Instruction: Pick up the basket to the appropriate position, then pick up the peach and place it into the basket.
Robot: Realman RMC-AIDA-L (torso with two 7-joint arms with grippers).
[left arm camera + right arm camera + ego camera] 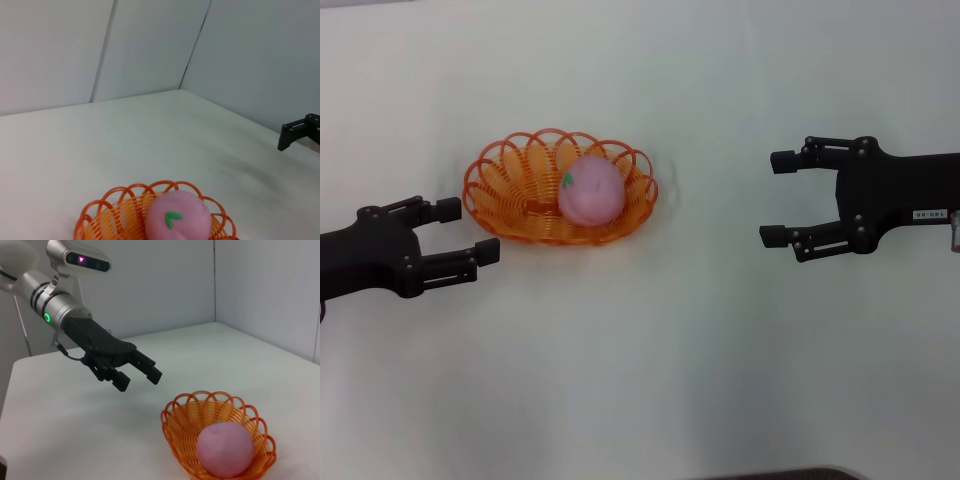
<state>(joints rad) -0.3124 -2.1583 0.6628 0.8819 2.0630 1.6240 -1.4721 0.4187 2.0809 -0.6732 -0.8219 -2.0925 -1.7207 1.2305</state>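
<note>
The orange wire basket stands on the white table, left of centre. The pink peach with its green leaf mark lies inside it, toward its right side. Both also show in the left wrist view, basket and peach, and in the right wrist view, basket and peach. My left gripper is open and empty, just left of the basket, apart from it. It also shows in the right wrist view. My right gripper is open and empty, well to the right of the basket.
The white table stretches around the basket on all sides. Grey wall panels stand behind the table. A dark edge shows at the table's near side.
</note>
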